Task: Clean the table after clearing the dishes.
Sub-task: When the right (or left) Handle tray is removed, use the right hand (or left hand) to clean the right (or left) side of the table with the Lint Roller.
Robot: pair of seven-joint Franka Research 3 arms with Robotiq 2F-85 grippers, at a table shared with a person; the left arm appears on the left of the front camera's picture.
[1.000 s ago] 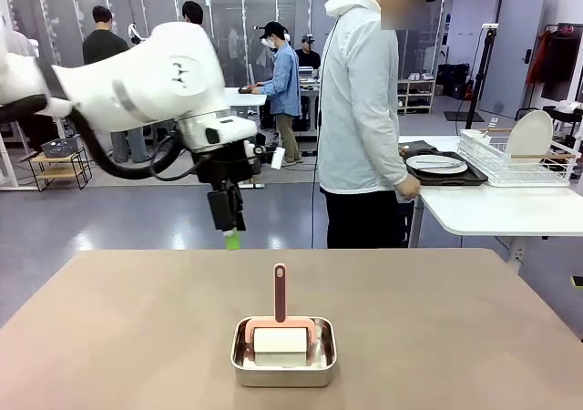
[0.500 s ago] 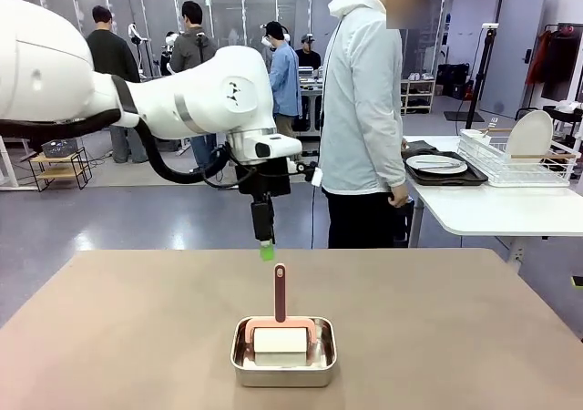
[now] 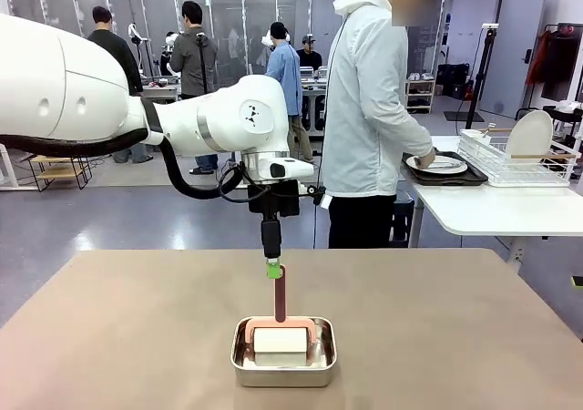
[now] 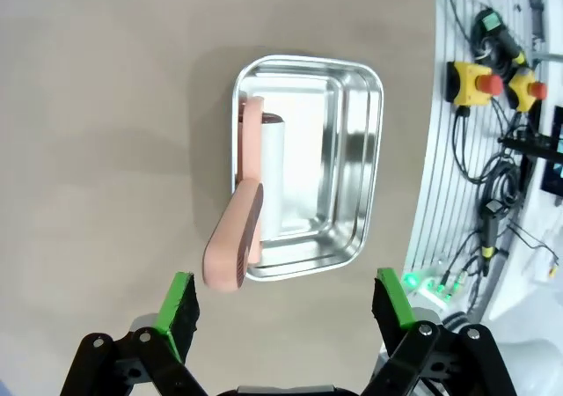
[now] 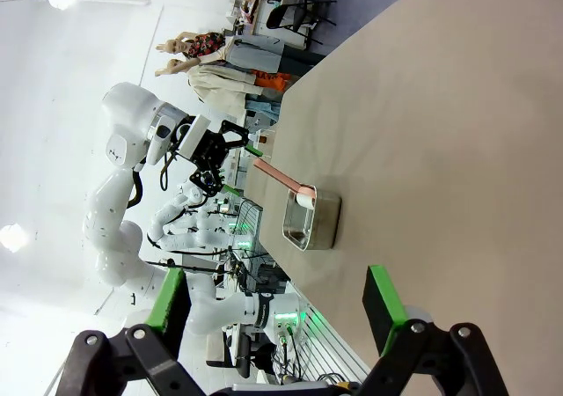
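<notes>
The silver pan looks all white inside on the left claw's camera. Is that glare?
Yes: in the left wrist view, light bounces off the pan floor, washing it out, and a soft shadow falls on the table beside it; in the front view the pan looks evenly lit and sharp.

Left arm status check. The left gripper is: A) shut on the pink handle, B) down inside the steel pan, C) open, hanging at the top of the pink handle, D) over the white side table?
C: the left gripper is at the tip of the pink handle, and the left wrist view shows its pads spread wide, clamping nothing.
</notes>
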